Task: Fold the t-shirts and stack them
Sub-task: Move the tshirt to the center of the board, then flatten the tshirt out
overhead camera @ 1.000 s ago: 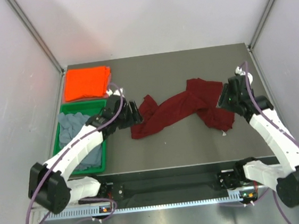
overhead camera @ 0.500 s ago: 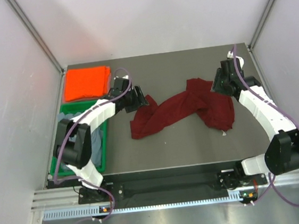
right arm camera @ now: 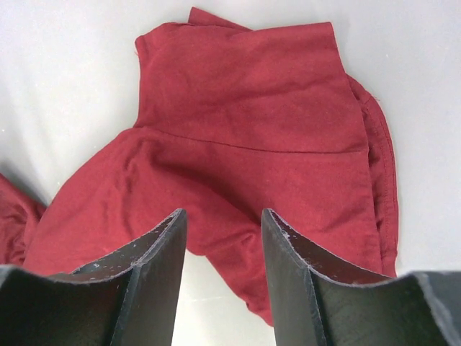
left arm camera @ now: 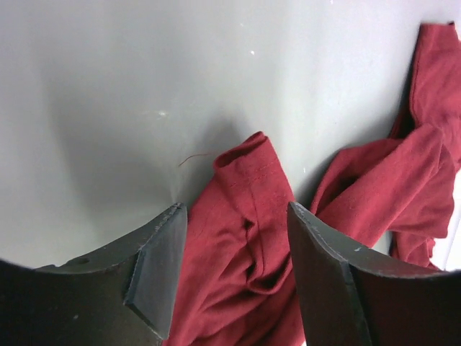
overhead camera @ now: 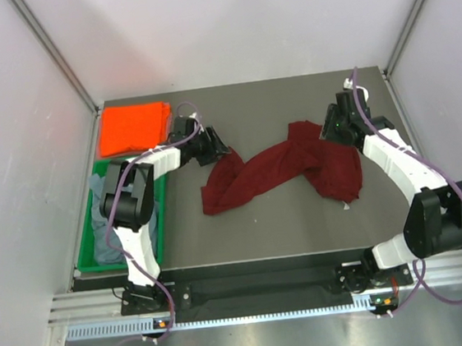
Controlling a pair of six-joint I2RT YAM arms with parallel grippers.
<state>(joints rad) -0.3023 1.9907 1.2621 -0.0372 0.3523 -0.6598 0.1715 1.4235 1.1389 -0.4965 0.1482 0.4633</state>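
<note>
A dark maroon t-shirt (overhead camera: 280, 168) lies crumpled in a long band across the middle of the table. My left gripper (overhead camera: 217, 150) is open at its far left end; in the left wrist view the gripper (left arm camera: 234, 213) has a fold of the maroon cloth (left arm camera: 245, 216) between its fingers. My right gripper (overhead camera: 331, 130) is open over the shirt's far right part; in the right wrist view the gripper (right arm camera: 223, 216) is well above the maroon cloth (right arm camera: 245, 115). A folded orange t-shirt (overhead camera: 134, 127) lies at the far left. A grey-blue t-shirt (overhead camera: 104, 227) lies bunched in the tray.
A green plastic tray (overhead camera: 88, 262) stands along the table's left edge, in front of the orange shirt. The dark table top (overhead camera: 270, 227) is walled by white panels on the left, back and right. Purple cables run along both arms.
Both arms have reached farther from their bases. The left gripper has moved to the maroon shirt's far left end, the right gripper to its far right part. The shirt has barely shifted.
</note>
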